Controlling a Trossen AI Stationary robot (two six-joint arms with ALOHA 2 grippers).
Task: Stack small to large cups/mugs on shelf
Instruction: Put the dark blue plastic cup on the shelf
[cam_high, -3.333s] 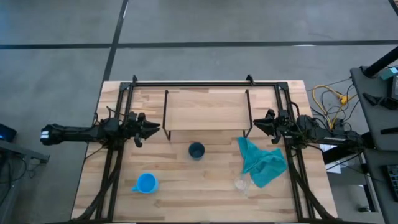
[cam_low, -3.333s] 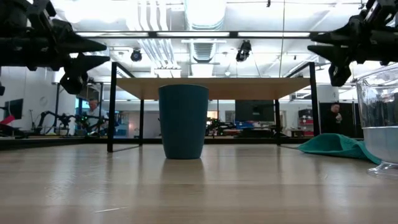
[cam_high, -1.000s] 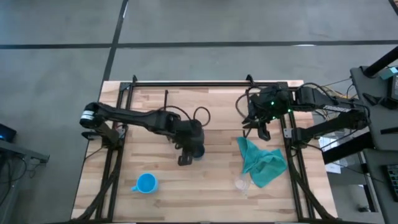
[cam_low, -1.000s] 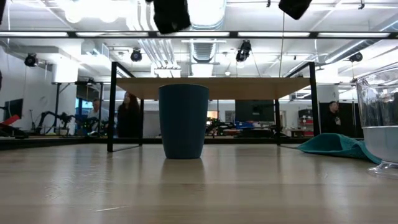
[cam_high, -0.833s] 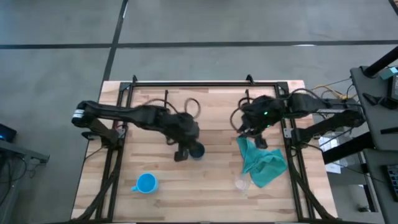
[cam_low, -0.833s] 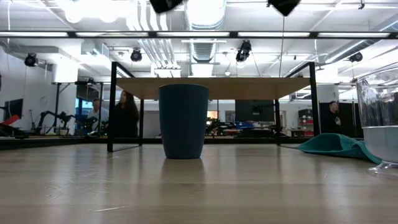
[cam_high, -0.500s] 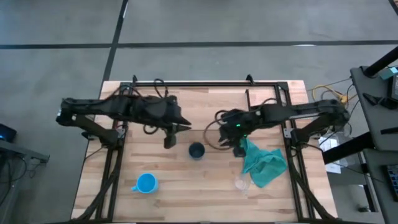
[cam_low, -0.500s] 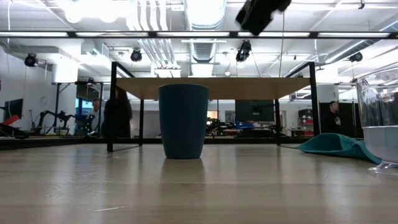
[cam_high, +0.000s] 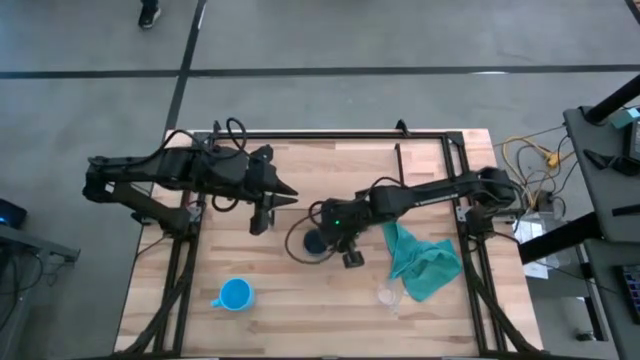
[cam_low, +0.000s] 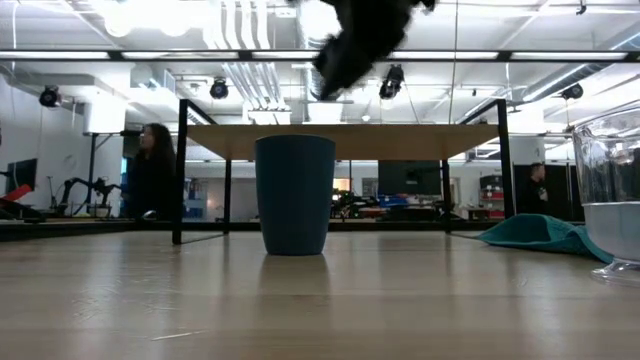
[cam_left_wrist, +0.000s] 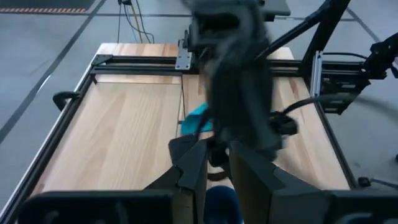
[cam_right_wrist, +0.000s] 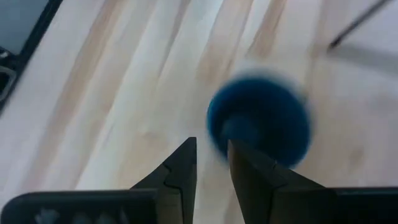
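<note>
The dark navy-blue cup (cam_high: 316, 243) stands upright on its base on the table, in front of the shelf (cam_high: 335, 175); it also shows in the low view (cam_low: 294, 195) and the right wrist view (cam_right_wrist: 261, 121). My right gripper (cam_right_wrist: 211, 158) hovers above the navy-blue cup beside its rim, fingers part open, well clear of it in the low view (cam_low: 360, 40). My left gripper (cam_high: 278, 194) is part open and sits over the shelf's left end. The light-blue mug (cam_high: 235, 294) stands near the table's near left. The clear glass cup (cam_high: 388, 296) stands at the near right.
A teal cloth (cam_high: 425, 262) lies crumpled right of the navy cup, beside and behind the glass cup. Black frame rails (cam_high: 185, 260) run along both table sides. A loop of cable (cam_high: 296, 243) hangs by the right arm's wrist. People stand in the room behind the table.
My left gripper has drawn back from above the navy cup toward the table's left and far side, ending over the shelf's left end. My right gripper has swept from the far right, past the teal cloth, toward the left until it hovers above the navy cup. The cup has stayed put.
</note>
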